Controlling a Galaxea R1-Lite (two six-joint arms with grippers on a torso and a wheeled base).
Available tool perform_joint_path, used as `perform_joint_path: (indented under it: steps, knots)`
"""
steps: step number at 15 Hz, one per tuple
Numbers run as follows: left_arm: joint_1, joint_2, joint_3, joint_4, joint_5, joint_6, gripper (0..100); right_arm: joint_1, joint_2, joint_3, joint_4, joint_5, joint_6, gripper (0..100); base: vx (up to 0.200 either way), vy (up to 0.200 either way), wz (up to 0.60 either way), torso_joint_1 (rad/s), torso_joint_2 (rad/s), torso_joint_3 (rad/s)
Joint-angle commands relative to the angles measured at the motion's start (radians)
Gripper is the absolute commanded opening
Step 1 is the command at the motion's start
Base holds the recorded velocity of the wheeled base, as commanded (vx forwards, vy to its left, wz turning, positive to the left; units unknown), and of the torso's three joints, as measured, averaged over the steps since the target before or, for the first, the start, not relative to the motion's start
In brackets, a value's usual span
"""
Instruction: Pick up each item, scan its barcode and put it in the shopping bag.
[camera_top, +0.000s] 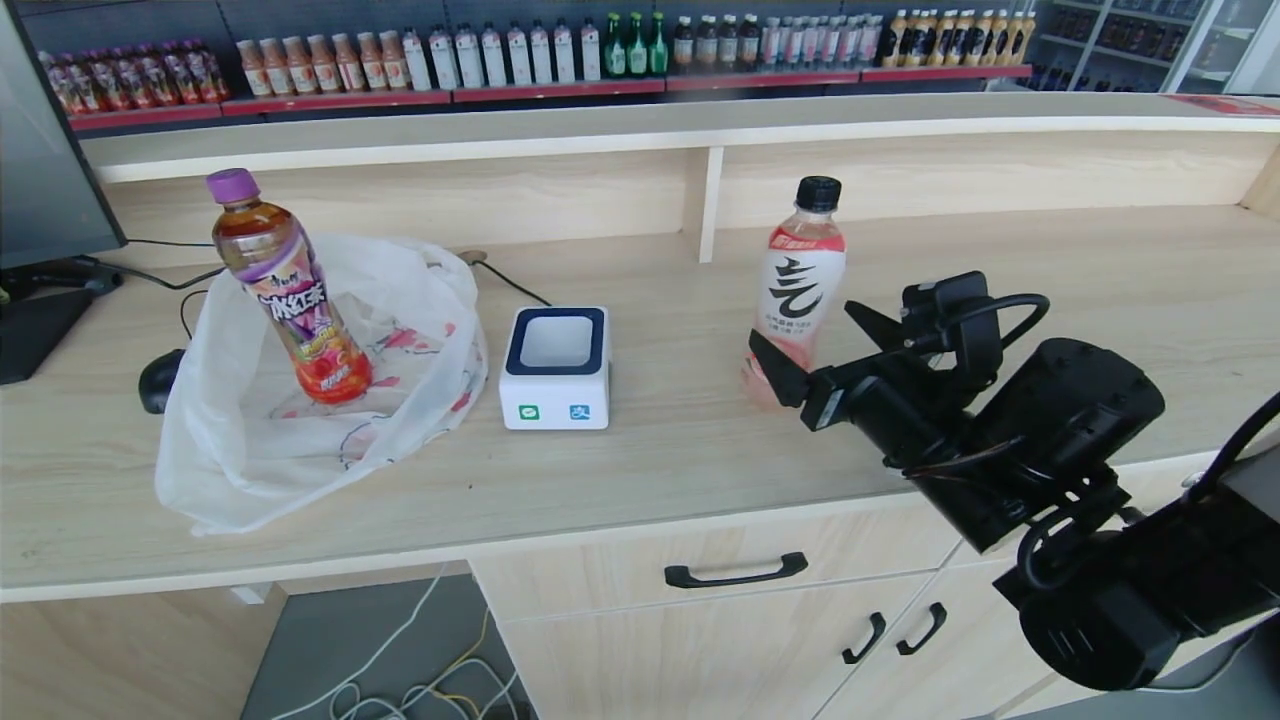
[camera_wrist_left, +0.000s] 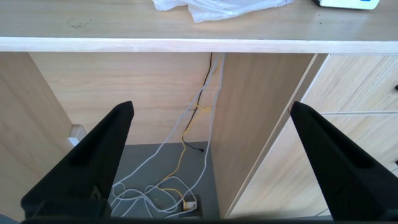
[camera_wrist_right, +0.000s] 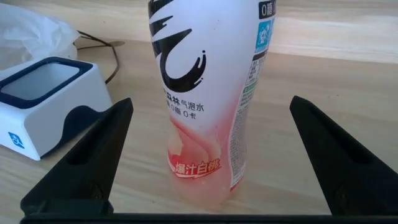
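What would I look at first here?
Probably the right gripper, a big black claw held open right at the pink-and-white bottle on the wooden counter. Next, the purple-capped tea bottle standing in the white shopping bag on the left, with the little white scanner between the bottles.

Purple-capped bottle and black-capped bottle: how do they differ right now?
The purple-capped bottle holds brown tea; the black-capped bottle looks pale pink. The purple-capped bottle stands inside the shopping bag; the black-capped bottle stands on the bare counter, before the open right gripper. Both stand capped.
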Motion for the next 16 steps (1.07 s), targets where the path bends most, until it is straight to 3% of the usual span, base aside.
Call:
perform_joint_path:
  steps: [1,10,16]
  knots:
    - [0.0,0.001,0.0,0.0,0.0,0.0,100,0.017,0.048,-0.05,0.005,-0.003,-0.001,100,0.0,0.0,0.0,0.0,0.0,0.0]
    - [0.0,0.0,0.0,0.0,0.0,0.0,100,0.02,0.094,-0.217,0.117,-0.048,-0.006,100,0.0,0.0,0.0,0.0,0.0,0.0]
    - [0.0,0.001,0.0,0.0,0.0,0.0,100,0.023,0.105,-0.257,0.129,-0.075,-0.007,100,0.0,0.0,0.0,0.0,0.0,0.0]
